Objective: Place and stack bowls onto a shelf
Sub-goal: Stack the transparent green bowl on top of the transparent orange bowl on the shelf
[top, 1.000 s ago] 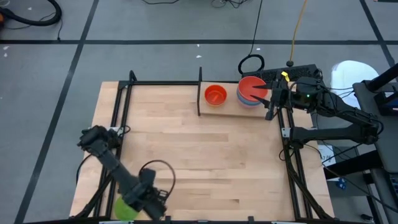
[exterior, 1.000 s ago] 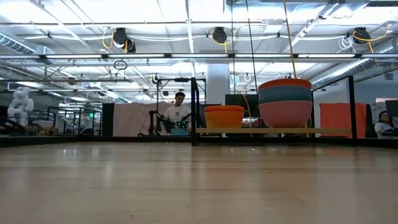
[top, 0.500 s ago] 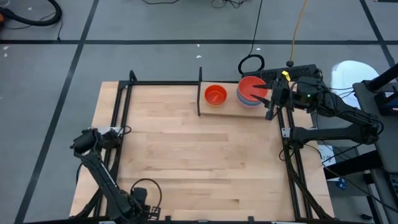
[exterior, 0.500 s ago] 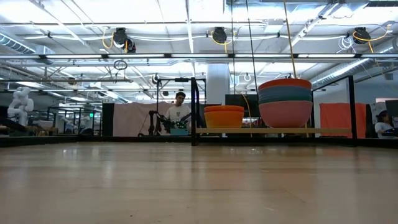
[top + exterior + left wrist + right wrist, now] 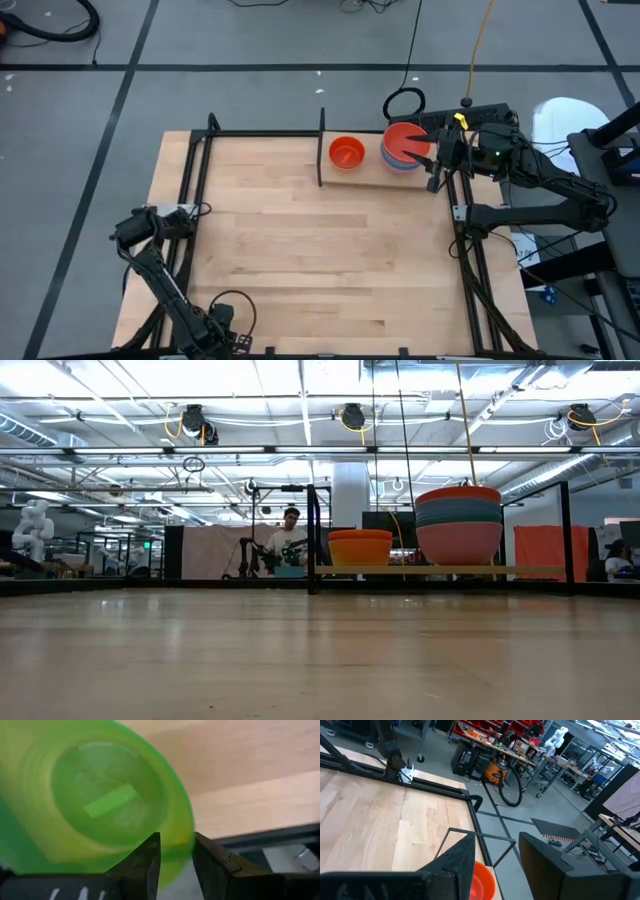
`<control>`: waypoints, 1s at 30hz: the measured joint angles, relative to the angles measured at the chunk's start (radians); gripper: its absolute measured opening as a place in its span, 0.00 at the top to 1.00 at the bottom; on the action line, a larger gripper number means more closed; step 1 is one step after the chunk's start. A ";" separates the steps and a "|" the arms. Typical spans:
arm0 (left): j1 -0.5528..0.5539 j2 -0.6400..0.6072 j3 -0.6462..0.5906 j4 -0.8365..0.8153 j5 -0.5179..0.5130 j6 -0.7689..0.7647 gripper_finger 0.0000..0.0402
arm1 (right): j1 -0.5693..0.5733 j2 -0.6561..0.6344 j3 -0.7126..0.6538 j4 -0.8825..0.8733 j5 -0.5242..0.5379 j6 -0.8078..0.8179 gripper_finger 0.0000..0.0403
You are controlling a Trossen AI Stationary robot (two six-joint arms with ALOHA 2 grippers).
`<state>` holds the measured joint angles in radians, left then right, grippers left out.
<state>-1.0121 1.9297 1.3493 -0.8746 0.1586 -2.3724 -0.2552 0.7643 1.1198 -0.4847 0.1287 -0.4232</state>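
Two dark fingers of the left gripper (image 5: pixel 175 857) stand open around the rim of a translucent green round plastic bowl (image 5: pixel 100 800), one finger inside the wall and one outside it. Its hollow faces the wrist camera, and a pale rectangular patch shows on its round bottom. Seen from above, the left arm (image 5: pixel 165 285) reaches down to the near left corner of the pale-wood tabletop (image 5: pixel 310 250), where the gripper and the green bowl slip past the picture's lower edge; only the left wrist view shows the fingers at the rim.

At the far side of the table stands the small pale-wood shelf with black metal bars (image 5: pixel 365 178). On it sit a small orange round plastic bowl (image 5: pixel 347 152) and, just beside it, a stack of larger bowls with a red one on top (image 5: pixel 405 142). The low view shows what the overhead hides: the stack (image 5: pixel 459 525) has a red-orange bowl on top, teal and blue ones beneath, and a pink one at the bottom.

The right gripper (image 5: pixel 438 160) hovers at the right end of the shelf, next to the stack, fingers spread apart with nothing between them. Its wrist view looks past the small orange bowl (image 5: pixel 482 881) across the tabletop.
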 joint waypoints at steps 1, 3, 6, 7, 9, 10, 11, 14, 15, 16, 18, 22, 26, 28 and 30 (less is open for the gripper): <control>0.000 0.000 -0.014 0.011 0.001 0.007 0.72 | 0.000 0.000 0.000 0.000 0.000 0.000 0.64; 0.002 0.000 -0.032 0.014 0.001 0.007 0.72 | 0.000 0.000 0.000 0.001 0.000 0.000 0.64; 0.010 0.000 -0.058 0.010 0.004 0.018 0.76 | 0.000 0.000 0.000 0.001 0.000 0.000 0.64; 0.015 0.000 -0.066 0.007 0.006 0.017 0.79 | 0.000 0.000 0.000 0.001 0.000 0.000 0.64; 0.025 0.000 -0.071 0.006 0.006 0.036 0.89 | 0.000 0.000 0.000 0.001 0.000 0.000 0.64; 0.030 0.000 -0.072 0.006 0.007 0.059 0.94 | 0.000 0.000 0.000 0.001 0.000 0.000 0.64; 0.037 0.000 -0.072 0.003 0.009 0.079 0.96 | 0.000 0.000 0.000 0.001 0.000 0.000 0.64; 0.061 -0.001 -0.071 -0.007 -0.005 0.124 0.97 | 0.000 0.000 0.000 0.001 0.000 0.000 0.64; 0.073 -0.001 -0.067 -0.017 -0.014 0.152 0.98 | 0.000 0.000 0.000 0.001 0.000 -0.001 0.64; 0.088 -0.001 -0.061 -0.030 -0.020 0.186 0.98 | 0.000 0.000 0.000 0.001 0.000 -0.004 0.64; 0.123 -0.001 -0.043 -0.069 -0.032 0.269 0.98 | 0.000 0.000 0.000 0.001 0.001 -0.005 0.64; 0.216 0.000 0.010 -0.176 -0.057 0.496 0.99 | 0.000 0.000 0.000 0.001 0.001 -0.007 0.64; 0.334 0.000 0.097 -0.357 -0.083 0.766 0.99 | 0.000 0.000 0.000 0.001 0.001 -0.008 0.64; 0.399 0.000 0.157 -0.464 -0.109 0.896 0.99 | 0.000 0.000 0.000 0.001 0.001 -0.008 0.64; 0.462 0.000 0.224 -0.554 -0.157 1.025 0.99 | 0.000 0.000 0.000 0.001 0.001 -0.009 0.64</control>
<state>-0.5497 1.9297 1.5736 -1.4291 0.0013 -1.3478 -0.2553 0.7639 1.1198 -0.4834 0.1299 -0.4318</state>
